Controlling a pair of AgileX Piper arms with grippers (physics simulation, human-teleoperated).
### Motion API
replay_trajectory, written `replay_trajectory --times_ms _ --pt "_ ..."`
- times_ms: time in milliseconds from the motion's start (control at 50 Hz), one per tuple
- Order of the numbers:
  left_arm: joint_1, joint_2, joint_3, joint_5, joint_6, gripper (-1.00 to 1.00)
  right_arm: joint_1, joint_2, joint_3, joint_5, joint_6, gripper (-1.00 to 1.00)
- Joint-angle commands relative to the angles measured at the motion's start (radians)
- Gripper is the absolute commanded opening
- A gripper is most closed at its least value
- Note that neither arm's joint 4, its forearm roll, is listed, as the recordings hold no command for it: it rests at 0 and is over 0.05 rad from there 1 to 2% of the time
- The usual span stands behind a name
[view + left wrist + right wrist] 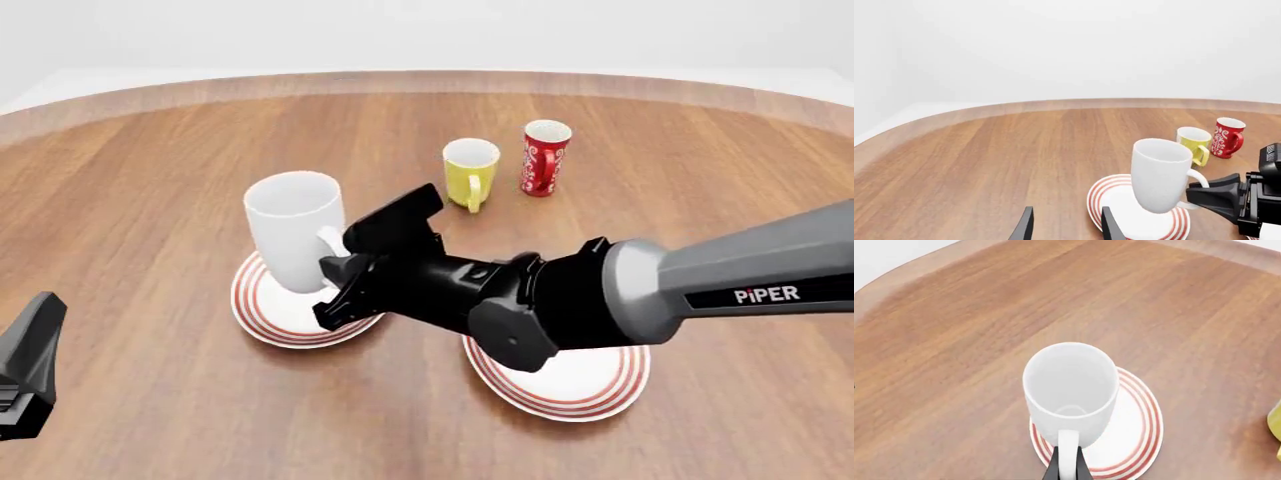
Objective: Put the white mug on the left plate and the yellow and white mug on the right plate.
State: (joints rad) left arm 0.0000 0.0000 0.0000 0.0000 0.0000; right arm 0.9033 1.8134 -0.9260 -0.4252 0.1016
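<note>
The white mug [294, 235] hangs slightly tilted over the left plate [267, 322]; I cannot tell whether its base touches the plate. My right gripper [334, 275] is shut on the mug's handle, which shows in the right wrist view [1069, 467] with the mug [1071, 385] above the plate [1142, 430]. The yellow and white mug [470, 170] stands upright on the table further back. The right plate [587, 398] lies partly under my right arm with nothing on it. My left gripper [1065, 230] is open and empty, short of the left plate [1102, 196] and the white mug [1161, 175].
A slim red cup with white patterns [545, 157] stands right beside the yellow mug, and shows in the left wrist view [1226, 137] next to that mug [1194, 144]. My left gripper [32, 360] sits low at the near left. The table's curved far edge runs behind the cups.
</note>
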Motion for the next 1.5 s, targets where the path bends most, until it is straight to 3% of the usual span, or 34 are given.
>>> replay_trajectory --times_ms 20,1500 --pt "0.000 0.000 0.000 0.000 0.000 1.00 -0.006 0.018 -0.011 -0.001 0.007 -1.00" --pt "0.000 0.000 0.000 0.000 0.000 1.00 -0.030 0.125 -0.100 0.030 0.025 -1.00"
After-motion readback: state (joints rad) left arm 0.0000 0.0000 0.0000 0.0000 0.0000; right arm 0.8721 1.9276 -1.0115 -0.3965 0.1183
